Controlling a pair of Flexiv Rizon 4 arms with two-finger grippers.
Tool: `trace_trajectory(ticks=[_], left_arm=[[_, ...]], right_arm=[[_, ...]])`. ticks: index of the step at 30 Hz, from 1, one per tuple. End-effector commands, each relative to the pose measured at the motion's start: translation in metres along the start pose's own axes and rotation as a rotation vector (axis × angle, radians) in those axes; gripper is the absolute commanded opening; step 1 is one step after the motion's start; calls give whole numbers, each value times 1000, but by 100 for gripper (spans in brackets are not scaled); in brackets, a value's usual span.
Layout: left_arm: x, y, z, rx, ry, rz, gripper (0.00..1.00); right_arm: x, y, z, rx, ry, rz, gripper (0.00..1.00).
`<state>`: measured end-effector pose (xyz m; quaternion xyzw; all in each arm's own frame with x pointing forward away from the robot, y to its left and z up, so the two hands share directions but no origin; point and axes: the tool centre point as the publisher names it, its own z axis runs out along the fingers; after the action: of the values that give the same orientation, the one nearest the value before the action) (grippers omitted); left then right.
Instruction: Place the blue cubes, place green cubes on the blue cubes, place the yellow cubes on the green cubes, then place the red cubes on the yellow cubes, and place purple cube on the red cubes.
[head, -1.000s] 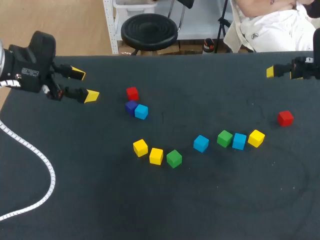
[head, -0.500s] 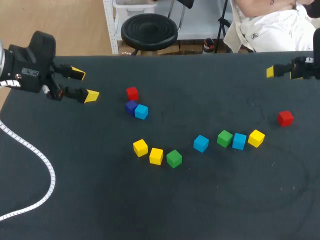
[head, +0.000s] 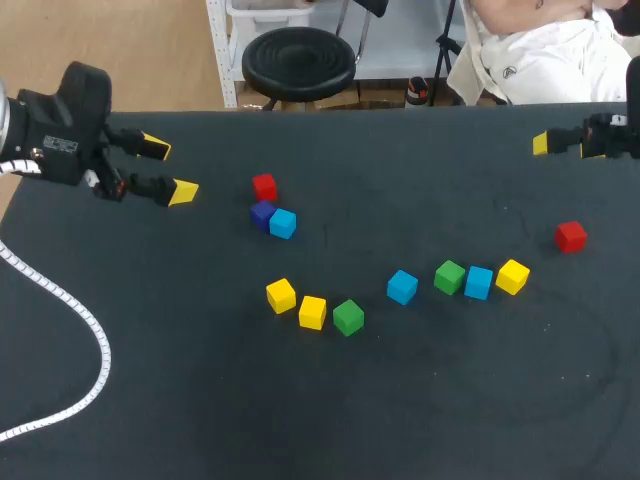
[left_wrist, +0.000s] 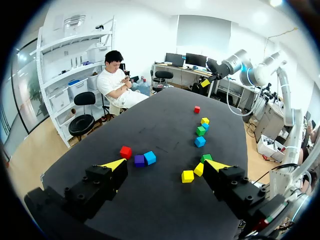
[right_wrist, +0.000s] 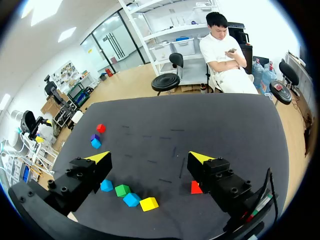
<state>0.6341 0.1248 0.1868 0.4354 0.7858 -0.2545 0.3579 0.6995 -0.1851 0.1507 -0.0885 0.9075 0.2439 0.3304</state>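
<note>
Eleven-odd cubes lie loose on the black table (head: 200, 400), none stacked. A red cube (head: 264, 186), the purple cube (head: 262, 213) and a blue cube (head: 283, 223) cluster left of centre. Two yellow cubes (head: 281, 295) and a green cube (head: 348, 317) sit in front of them. To the right run a blue cube (head: 402, 287), green cube (head: 450, 277), blue cube (head: 479, 282) and yellow cube (head: 512, 276); another red cube (head: 571, 236) lies apart. My left gripper (head: 168, 170) (left_wrist: 165, 165) hangs open at the far left, empty. My right gripper (head: 560, 145) (right_wrist: 150, 158) is open at the far right, empty.
A white ribbed cable (head: 70, 300) from the left arm trails over the table's left part. The right gripper's view has the lone red cube (right_wrist: 196, 187) beside one finger and a blue-green-blue-yellow row (right_wrist: 121, 190) to its left.
</note>
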Motion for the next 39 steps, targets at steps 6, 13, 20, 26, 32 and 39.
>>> trace_trajectory(ticks=[6,13,20,26,32,39], left_arm=[[-8,-13,4,44,12,71,100],[-8,-15,6,46,18,75,100],[-8,-15,6,46,18,75,100],[-8,-15,6,46,18,75,100],[-8,-15,6,46,18,75,100],[-11,-21,7,107,-13,135,100]], right_arm=[[0,0,0,0,0,0,100],[0,0,0,0,0,0,100],[0,0,0,0,0,0,100],[0,0,0,0,0,0,100],[0,0,0,0,0,0,100],[0,0,0,0,0,0,100]])
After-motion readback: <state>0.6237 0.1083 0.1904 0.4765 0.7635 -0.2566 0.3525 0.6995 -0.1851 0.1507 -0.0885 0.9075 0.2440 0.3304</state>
